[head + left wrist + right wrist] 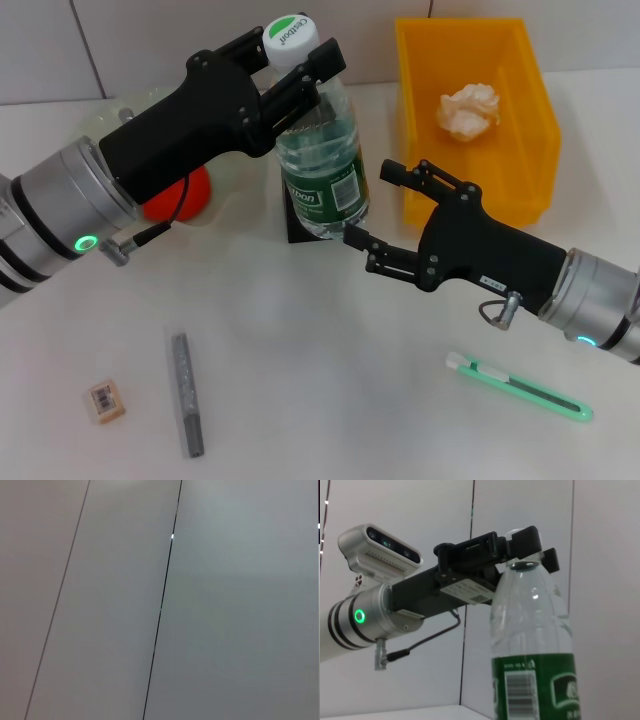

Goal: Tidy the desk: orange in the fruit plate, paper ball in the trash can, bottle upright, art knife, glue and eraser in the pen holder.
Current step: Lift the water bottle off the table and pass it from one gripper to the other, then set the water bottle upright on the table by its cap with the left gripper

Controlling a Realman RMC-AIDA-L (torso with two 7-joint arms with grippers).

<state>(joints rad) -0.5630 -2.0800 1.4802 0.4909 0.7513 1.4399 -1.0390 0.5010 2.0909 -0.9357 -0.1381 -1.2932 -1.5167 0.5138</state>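
My left gripper (300, 85) is shut on the neck of a clear green-labelled bottle (322, 170), holding it upright under its white cap. It shows from below in the right wrist view (520, 550) with the bottle (535, 645). My right gripper (365, 205) is open just right of the bottle's lower part. The orange (185, 195) lies on the pale fruit plate (110, 115), partly hidden by my left arm. The paper ball (470, 108) lies in the yellow bin (530, 120). The eraser (106, 399), grey glue stick (186, 393) and green art knife (520, 387) lie on the table.
A black pen holder (298, 228) stands right behind the bottle, mostly hidden by it. The left wrist view shows only grey wall panels. The white table surface lies between the glue stick and the art knife.
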